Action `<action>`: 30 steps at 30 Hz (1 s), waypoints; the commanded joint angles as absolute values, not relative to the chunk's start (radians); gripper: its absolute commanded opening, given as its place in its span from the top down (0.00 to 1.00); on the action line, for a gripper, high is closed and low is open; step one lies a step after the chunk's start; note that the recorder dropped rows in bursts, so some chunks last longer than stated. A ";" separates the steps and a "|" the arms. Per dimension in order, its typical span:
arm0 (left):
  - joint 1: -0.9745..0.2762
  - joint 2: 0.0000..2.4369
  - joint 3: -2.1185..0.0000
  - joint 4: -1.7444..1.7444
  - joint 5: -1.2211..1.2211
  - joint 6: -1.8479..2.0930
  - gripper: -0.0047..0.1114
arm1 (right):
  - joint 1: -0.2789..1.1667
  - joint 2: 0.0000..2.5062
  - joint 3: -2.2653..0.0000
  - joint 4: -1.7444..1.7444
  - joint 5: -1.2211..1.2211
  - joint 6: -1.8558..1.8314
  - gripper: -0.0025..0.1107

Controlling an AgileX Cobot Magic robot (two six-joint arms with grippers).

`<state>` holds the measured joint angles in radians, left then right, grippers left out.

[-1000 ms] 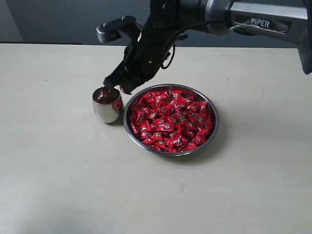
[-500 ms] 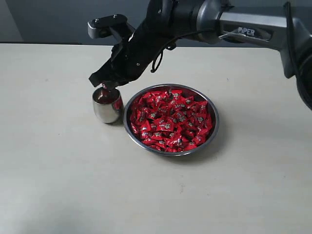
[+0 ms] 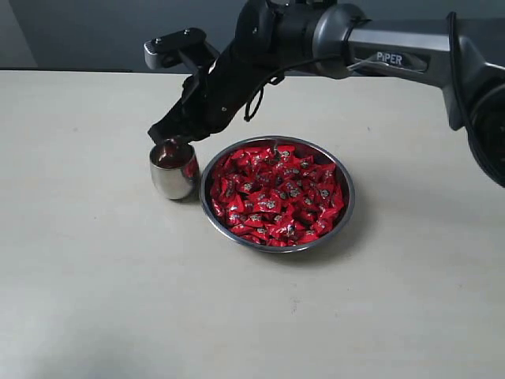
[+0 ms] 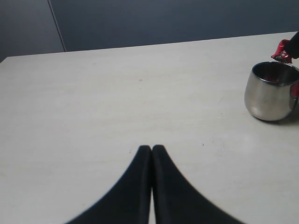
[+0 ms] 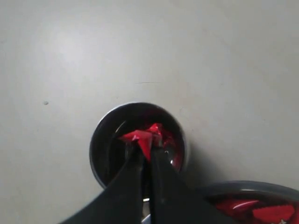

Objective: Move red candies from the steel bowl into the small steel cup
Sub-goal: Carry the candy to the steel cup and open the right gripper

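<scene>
The steel bowl (image 3: 341,207) sits mid-table, heaped with red candies (image 3: 276,193); its rim (image 5: 252,187) shows in the right wrist view. Just left of it stands the small steel cup (image 3: 173,175), also seen as the cup (image 4: 270,95) and the cup (image 5: 100,144), with red showing inside. My right gripper (image 3: 167,140) hangs right over the cup's mouth, shut on one red candy (image 5: 142,136). That candy (image 4: 281,50) peeks in above the cup in the left wrist view. My left gripper (image 4: 152,148) is shut with nothing in it, high over bare table well away from the cup.
The cream table (image 3: 95,292) spreads wide around bowl and cup. A dark wall (image 4: 163,21) rises behind its far edge. The right arm (image 3: 379,47) reaches in from the upper right, above the bowl's far side.
The right gripper carried its candy leftward from the bowl's edge to over the cup, then stayed there. Left gripper, bowl and cup have not moved.
</scene>
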<state>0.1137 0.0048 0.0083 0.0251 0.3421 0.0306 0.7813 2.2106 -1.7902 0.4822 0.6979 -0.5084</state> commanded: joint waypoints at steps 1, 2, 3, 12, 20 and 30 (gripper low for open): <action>0.108 0.000 0.000 0.027 0.337 0.029 0.96 | 0.782 2.208 -1.794 0.483 0.692 -0.516 0.99; 0.108 0.000 0.000 0.027 0.337 0.029 0.96 | 0.782 2.208 -1.794 0.483 0.692 -0.516 0.99; 0.108 0.000 0.000 0.027 0.337 0.029 0.96 | 0.782 2.213 -1.794 0.482 0.692 -0.516 0.99; 0.108 0.000 0.000 0.027 0.337 0.029 0.96 | 0.782 2.252 -1.794 0.501 0.675 -0.516 0.99; 0.108 0.000 0.000 0.027 0.337 0.029 0.96 | 0.782 2.252 -1.794 0.501 0.675 -0.516 0.98; 0.108 0.000 0.000 0.027 0.337 0.029 0.96 | 0.782 2.231 -1.806 0.465 0.696 -0.516 0.65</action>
